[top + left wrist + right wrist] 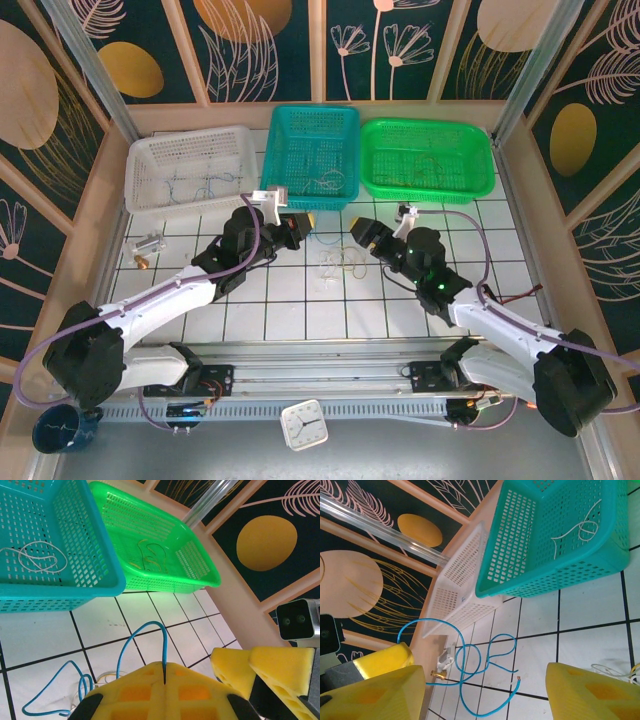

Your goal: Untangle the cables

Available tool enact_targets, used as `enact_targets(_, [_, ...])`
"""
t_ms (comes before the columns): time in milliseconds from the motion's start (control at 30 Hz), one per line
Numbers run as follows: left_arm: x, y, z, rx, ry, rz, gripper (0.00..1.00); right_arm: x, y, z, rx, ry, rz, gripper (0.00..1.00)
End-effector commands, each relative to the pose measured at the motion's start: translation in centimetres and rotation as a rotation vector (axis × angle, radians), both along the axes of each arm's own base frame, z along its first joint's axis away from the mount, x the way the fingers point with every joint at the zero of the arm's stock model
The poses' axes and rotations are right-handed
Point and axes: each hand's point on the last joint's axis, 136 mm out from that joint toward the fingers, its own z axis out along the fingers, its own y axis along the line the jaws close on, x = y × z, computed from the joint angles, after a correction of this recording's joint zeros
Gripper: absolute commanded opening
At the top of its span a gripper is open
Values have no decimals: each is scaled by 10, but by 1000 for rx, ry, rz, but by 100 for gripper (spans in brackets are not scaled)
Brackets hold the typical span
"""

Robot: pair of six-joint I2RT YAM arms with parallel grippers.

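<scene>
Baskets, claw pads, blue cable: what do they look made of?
Teal basket and green basket: moulded plastic by the look, slightly glossy, with regular perforated walls and a smooth rim.
Claw pads: probably soft foam or rubber, matte yellow, with a grid of shallow recesses.
Blue cable: thin wire in smooth blue insulation, likely plastic; it holds springy loops.

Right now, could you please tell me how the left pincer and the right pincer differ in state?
The left pincer is shut, pads pressed together; the right pincer stands open, pads wide apart. The left pincer clamps the blue cable, while the right pincer grips nothing. Both carry yellow foam pads and face each other above the tiled table.
</scene>
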Motion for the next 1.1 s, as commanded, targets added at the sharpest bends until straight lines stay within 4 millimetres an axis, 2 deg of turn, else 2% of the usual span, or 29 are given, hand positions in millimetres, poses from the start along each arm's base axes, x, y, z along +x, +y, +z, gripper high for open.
enact_targets(0, [2, -2, 7, -27, -15, 7, 0, -3, 1, -4, 18, 9, -2, 69])
enact_targets(300, [3, -3, 9, -38, -17, 7, 0, -3, 25, -8, 83, 29, 56, 71])
enact_targets(567, [3, -3, 9, -40, -15, 10, 0, 3, 53, -12, 120, 38, 108, 65])
enact_targets(633, [2, -3, 10, -44, -16, 7, 0, 6, 56, -11, 130, 34, 111, 54])
enact_targets(700, [2, -3, 7, -42, -14, 6, 0, 9, 58, -7, 126, 19, 110, 23])
enact_targets(767, [1, -1, 3, -39, -11, 6, 0, 13, 57, 1, 109, -7, 106, 2])
enact_targets(867, [-2, 1, -7, -30, -9, 6, 0, 21, 51, 21, 75, -50, 90, 0])
enact_targets(1067, [-10, 8, -33, -17, -13, 5, 0, 35, 32, 86, 15, -179, 72, 0])
